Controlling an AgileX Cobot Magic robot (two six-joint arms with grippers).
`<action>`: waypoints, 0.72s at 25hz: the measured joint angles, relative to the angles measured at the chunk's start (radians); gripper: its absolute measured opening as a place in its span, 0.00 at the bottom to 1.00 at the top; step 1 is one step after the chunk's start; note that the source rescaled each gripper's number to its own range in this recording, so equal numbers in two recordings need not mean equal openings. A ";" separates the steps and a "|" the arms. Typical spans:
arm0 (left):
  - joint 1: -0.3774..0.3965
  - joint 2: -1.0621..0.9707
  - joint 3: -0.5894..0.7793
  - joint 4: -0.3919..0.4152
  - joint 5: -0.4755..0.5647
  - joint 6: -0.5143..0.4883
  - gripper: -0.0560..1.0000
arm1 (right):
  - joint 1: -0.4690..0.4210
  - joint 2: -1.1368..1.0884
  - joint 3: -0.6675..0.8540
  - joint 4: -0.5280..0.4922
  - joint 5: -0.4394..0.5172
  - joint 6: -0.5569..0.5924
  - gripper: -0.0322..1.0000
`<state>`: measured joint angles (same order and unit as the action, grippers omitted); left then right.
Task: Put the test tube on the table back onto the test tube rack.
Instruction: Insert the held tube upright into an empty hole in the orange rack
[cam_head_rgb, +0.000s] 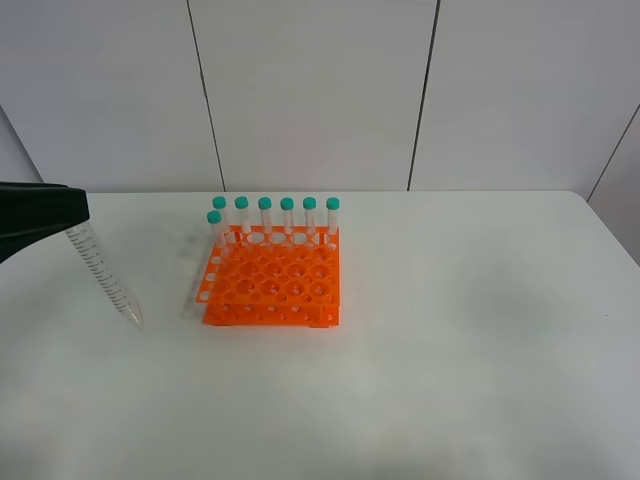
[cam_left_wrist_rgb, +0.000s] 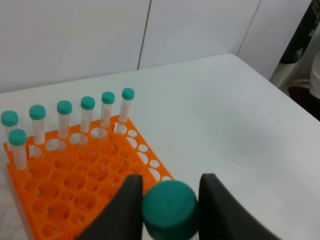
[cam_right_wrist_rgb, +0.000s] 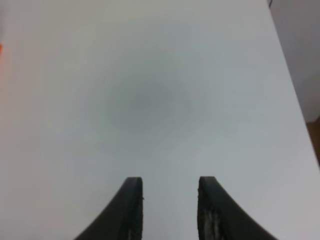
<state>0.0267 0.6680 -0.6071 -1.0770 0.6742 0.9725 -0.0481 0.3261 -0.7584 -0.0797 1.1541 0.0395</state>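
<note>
left hand (cam_left_wrist_rgb: 170, 184) clamped on the test tube (cam_head_rgb: 105, 272) at its teal cap end, so the pointed tip hangs down, slightly tilted, ready for a hole. the tube appears clear of the bench (cam_head_rgb: 450, 340), left of the test tube rack (cam_head_rgb: 272, 285). the rack holds seven capped tubes (cam_head_rgb: 287, 215): six in its far row, one just in front. other holes vacant. right hand (cam_right_wrist_rgb: 167, 187) parted, holding nothing.

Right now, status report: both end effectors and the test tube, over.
Left end effector shut on test tube, tilted, left of test tube rack. Right end effector open, empty, over table. Nothing between tube and rack.
</note>
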 joint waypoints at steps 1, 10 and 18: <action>0.000 0.000 0.000 0.000 0.000 0.000 0.49 | 0.000 -0.017 0.018 0.006 0.003 0.004 0.40; 0.000 0.000 0.000 0.000 0.000 0.000 0.49 | 0.000 -0.195 0.173 0.032 -0.003 0.021 0.40; 0.000 0.000 0.000 0.000 -0.001 0.000 0.49 | 0.000 -0.331 0.180 0.028 -0.067 0.034 0.40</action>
<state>0.0267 0.6680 -0.6071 -1.0770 0.6731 0.9725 -0.0481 -0.0045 -0.5780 -0.0520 1.0874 0.0739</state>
